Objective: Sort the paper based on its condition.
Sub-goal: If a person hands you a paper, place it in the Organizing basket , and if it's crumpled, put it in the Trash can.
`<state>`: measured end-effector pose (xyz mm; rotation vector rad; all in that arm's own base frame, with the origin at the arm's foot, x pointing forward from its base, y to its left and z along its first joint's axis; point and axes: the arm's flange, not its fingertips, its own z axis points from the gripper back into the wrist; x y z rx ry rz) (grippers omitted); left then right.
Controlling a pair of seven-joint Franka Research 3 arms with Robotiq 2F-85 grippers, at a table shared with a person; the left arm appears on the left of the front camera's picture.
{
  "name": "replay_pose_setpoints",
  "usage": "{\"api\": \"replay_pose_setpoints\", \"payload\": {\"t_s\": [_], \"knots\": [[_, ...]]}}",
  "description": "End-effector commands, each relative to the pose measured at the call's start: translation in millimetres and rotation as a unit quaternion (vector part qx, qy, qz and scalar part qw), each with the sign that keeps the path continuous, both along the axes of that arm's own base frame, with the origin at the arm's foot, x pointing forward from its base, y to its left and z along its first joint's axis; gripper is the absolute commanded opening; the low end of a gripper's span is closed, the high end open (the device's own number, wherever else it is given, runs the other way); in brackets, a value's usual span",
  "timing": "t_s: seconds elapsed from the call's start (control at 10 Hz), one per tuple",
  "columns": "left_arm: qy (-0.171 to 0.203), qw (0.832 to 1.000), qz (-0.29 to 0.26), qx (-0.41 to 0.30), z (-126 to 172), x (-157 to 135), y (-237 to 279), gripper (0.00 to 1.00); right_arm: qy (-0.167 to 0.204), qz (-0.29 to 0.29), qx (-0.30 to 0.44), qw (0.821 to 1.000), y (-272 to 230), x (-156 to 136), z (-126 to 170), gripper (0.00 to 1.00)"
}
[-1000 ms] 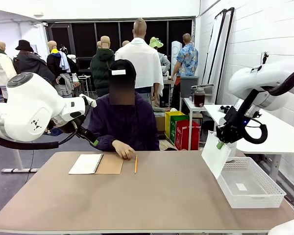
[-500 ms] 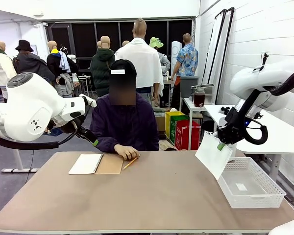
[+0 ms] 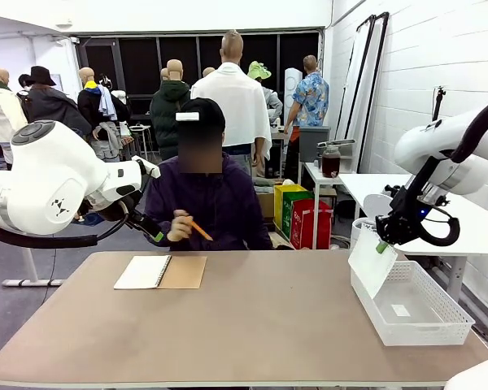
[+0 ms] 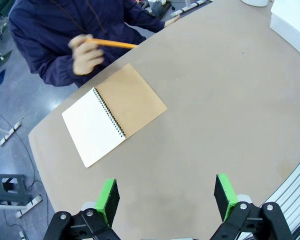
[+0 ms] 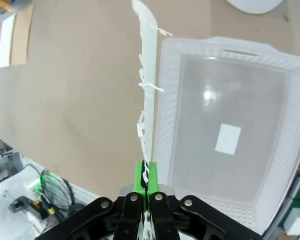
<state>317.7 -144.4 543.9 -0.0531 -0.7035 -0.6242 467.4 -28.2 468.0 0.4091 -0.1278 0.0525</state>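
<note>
paper (image 3: 368, 265): thin white sheet, one ragged holey edge | right end effector (image 3: 381, 246): pinching it by basket (image 3: 415, 329) rim | left end effector (image 4: 166, 193): spread

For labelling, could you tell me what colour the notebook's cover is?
The cover is brown; best in left wrist view.

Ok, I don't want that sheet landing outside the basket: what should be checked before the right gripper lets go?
1. Grip: right gripper shut on the paper, ok.
2. Paper over the basket: not ok; in the right wrist view it hangs along the side rim, not the floor.
3. Basket room: ok; one small white slip inside.
4. Clearance: person's hand raised with a pencil at the far side, ok.
5. Other arm: left gripper open near the notebook, ok.
</note>
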Motion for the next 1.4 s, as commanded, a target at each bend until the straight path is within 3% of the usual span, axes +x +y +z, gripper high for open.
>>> {"api": "replay_pose_setpoints", "payload": {"t_s": [0.0,0.4,0.7,1.3], "knots": [[0.001,1.0,-0.005,0.0,0,0,1,1.0,0.007,-0.004,-0.015,1.0,-8,17,-10,0.0],[0.001,1.0,-0.005,0.0,0,0,1,1.0,0.024,-0.033,-0.018,0.999,-36,21,-37,0.0],[0.001,1.0,-0.005,0.0,0,0,1,1.0,0.056,-0.053,-0.016,0.997,-31,4,-58,0.0],[0.001,1.0,-0.005,0.0,0,0,1,1.0,0.075,-0.089,-0.016,0.993,-39,-18,-85,0.0]]}}
